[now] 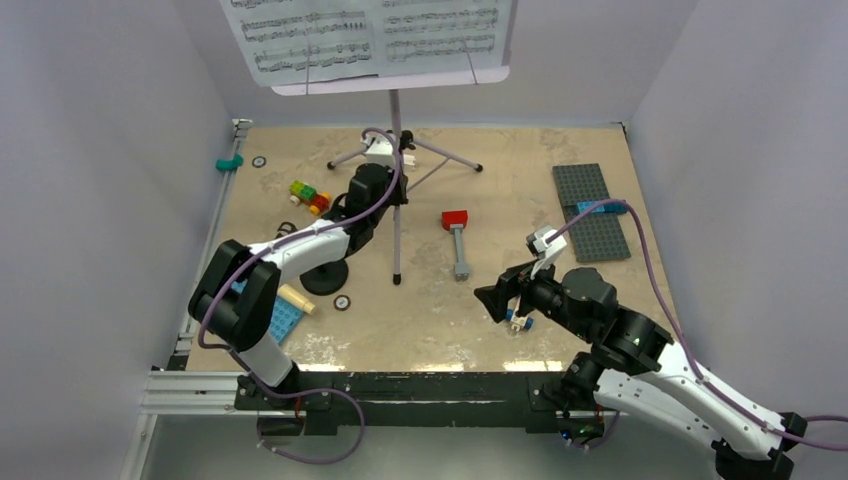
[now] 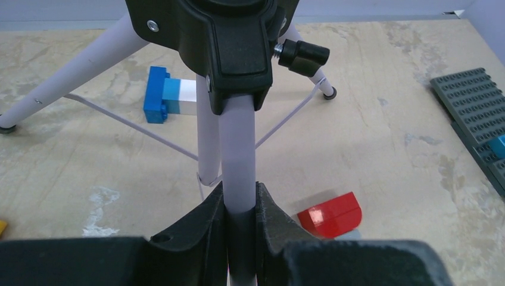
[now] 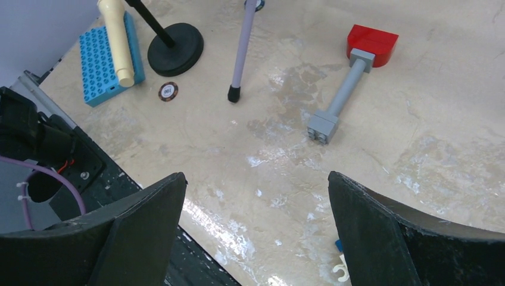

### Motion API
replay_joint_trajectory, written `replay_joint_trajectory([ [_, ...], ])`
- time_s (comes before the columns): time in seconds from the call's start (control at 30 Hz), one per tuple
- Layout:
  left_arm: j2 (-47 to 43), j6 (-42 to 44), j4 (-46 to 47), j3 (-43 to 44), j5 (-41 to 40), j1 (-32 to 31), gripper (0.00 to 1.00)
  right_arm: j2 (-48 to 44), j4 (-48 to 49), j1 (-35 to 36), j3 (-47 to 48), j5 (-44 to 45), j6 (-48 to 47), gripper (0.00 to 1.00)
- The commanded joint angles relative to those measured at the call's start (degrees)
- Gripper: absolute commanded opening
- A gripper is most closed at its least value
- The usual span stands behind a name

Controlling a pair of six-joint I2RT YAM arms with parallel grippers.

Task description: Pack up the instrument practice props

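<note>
Gripping one lilac music stand — left end effector | right end effector spread wide | one microphone | one mic stand

**Plain little booth, marbled bench**

A beige, marble-patterned bench is boxed in by pale lilac-grey walls on the left, back and right. An aluminium rail is run along its left edge, and a black bar across the front. Soft, even light is seen, with some glare picked up near the front edge.
</note>
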Motion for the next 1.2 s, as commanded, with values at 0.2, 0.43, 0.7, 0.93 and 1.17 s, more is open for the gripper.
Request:
replay_joint_trajectory([
  [0.2, -7.6, -1.6, 3.6, -5.9, 3.5, -10.2, 0.0, -1.2, -0.8, -0.1, -0.3, 2.7, 0.1, 0.93],
  [0.43, -11.9, -5.0, 0.5, -9.8, 0.9, -13.8, 0.0, -2.9, -2.2, -0.1, -1.0, 2.2, 1.4, 0.93],
  [0.7, -18.2, -6.6, -4.5, -14.2, -1.5, -17.7, 0.0, -5.1, -2.1, -0.1, -3.0, 1.9, 2.8, 0.93],
  [0.93, -19.8, -8.6, -4.8, -17.4, -1.4, -18.3, 0.0, -6.4, -2.5, -0.1, -3.5, 2.0, 3.2, 0.93],
  [1.17, -23.0, -8.3, -3.9, -18.6, 0.2, -18.4, 0.06, -8.3, -3.1, -0.1, -2.0, 2.8, 3.0, 0.93],
])
